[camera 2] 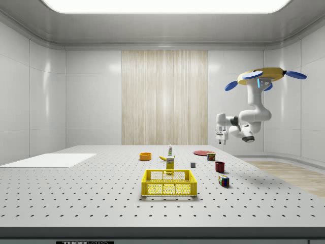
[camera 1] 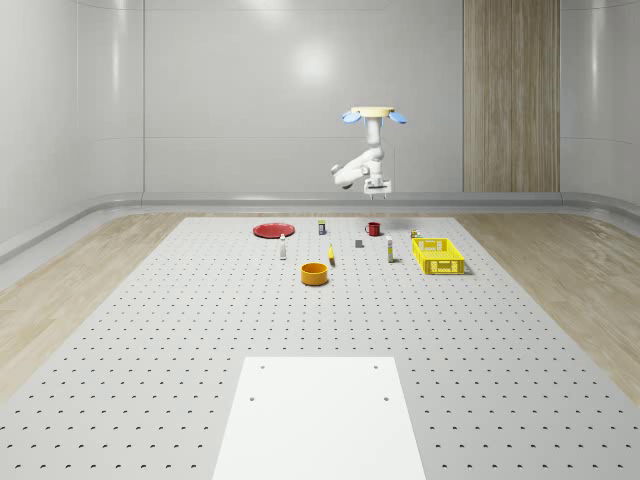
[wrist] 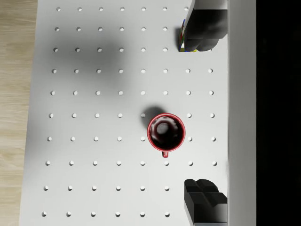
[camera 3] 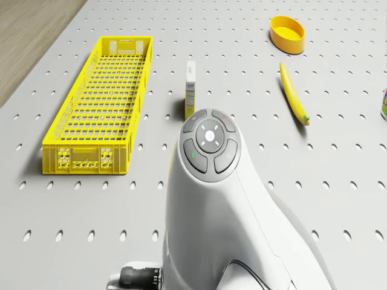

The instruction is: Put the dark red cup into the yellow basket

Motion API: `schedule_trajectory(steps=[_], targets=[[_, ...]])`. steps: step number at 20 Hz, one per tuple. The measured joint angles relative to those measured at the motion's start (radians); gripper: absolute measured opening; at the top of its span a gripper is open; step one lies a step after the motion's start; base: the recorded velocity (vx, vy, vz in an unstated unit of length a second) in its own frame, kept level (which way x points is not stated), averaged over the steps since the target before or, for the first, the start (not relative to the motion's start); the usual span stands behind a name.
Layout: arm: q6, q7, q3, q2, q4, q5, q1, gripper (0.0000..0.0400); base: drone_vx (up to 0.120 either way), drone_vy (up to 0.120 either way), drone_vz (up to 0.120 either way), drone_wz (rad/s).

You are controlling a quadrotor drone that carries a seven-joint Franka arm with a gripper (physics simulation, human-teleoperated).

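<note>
1. Overhead, the drone (camera 1: 374, 113) hovered in the upper middle of the whole-scene view, above the far end of the table (camera 1: 200, 330).
2. Its gripper (camera 1: 378, 186) hung well above the dark red cup (camera 1: 373, 229), jaws apart.
3. That cup stood upright on the table, empty.
4. Right of centre, the yellow basket (camera 1: 438, 256) sat well apart from the cup.

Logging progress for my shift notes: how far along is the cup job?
Nothing delivered yet. The dark red cup stands upright on the table, and the yellow basket holds nothing. The drone hovers over the cup, the gripper open above it. Descent, grasp, carry and drop remain.
</note>
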Motion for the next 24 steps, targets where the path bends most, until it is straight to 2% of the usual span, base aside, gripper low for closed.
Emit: schedule_trajectory(steps=[2, 6, 9, 18, 22, 24], targets=[[0.000, 0.013, 0.010, -0.014, -0.001, -0.002, -0.018, 0.0400, -0.120, 0.000, -0.120, 0.000], [0.009, 0.031, 0.024, -0.038, -0.001, 0.002, -0.043, 0.0400, 0.000, 0.010, -0.120, 0.000], [0.019, 0.041, 0.033, -0.056, 0.000, 0.008, -0.055, 0.0400, 0.000, 0.107, -0.120, 0.000], [0.057, 0.063, 0.052, -0.105, 0.003, 0.031, -0.080, 0.0400, 0.000, 0.004, -0.120, 0.000], [0.075, 0.070, 0.059, -0.125, 0.004, 0.042, -0.088, 0.0400, 0.110, 0.000, -0.120, 0.000], [0.084, 0.073, 0.062, -0.135, 0.005, 0.047, -0.091, 0.0400, 0.000, 0.000, -0.080, 0.000]])
